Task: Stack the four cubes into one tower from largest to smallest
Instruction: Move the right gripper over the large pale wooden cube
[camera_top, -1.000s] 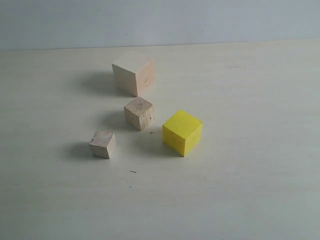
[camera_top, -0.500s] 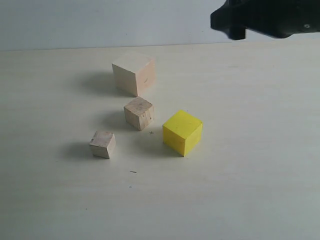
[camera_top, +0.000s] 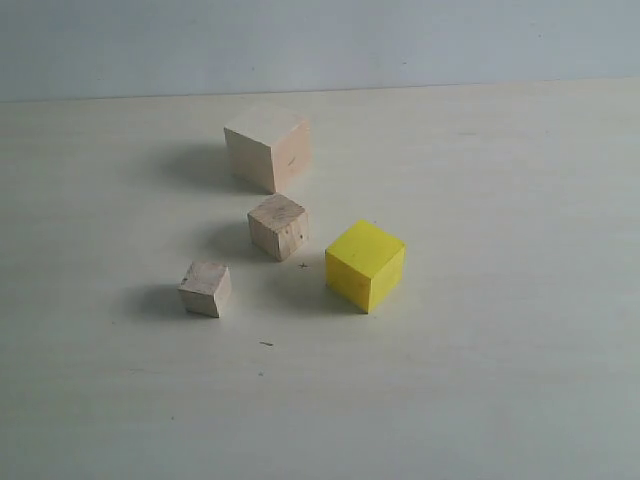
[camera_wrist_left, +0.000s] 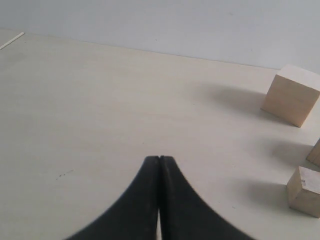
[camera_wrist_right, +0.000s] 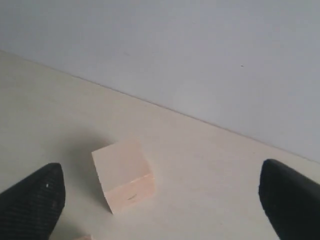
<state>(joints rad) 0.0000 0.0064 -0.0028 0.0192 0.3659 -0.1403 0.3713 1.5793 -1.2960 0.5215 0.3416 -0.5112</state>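
All four cubes rest apart on the table, none stacked. The large pale wood cube (camera_top: 267, 147) stands farthest back. In front of it is the medium wood cube (camera_top: 278, 226), with the yellow cube (camera_top: 364, 265) to its right and the small wood cube (camera_top: 206, 288) at the front left. No gripper shows in the exterior view. My left gripper (camera_wrist_left: 159, 159) is shut with nothing in it, hovering over bare table to the side of the large cube (camera_wrist_left: 291, 94) and the small cube (camera_wrist_left: 305, 191). My right gripper (camera_wrist_right: 162, 195) is open wide, looking down on the large cube (camera_wrist_right: 123, 175) from above.
The pale wooden table (camera_top: 500, 380) meets a plain light wall (camera_top: 400, 40) at the back. A small dark speck (camera_top: 266, 344) lies on the table in front of the cubes.
A dark arm part showed at the exterior view's top right half a second ago and is out of that view now. The cubes have not moved.
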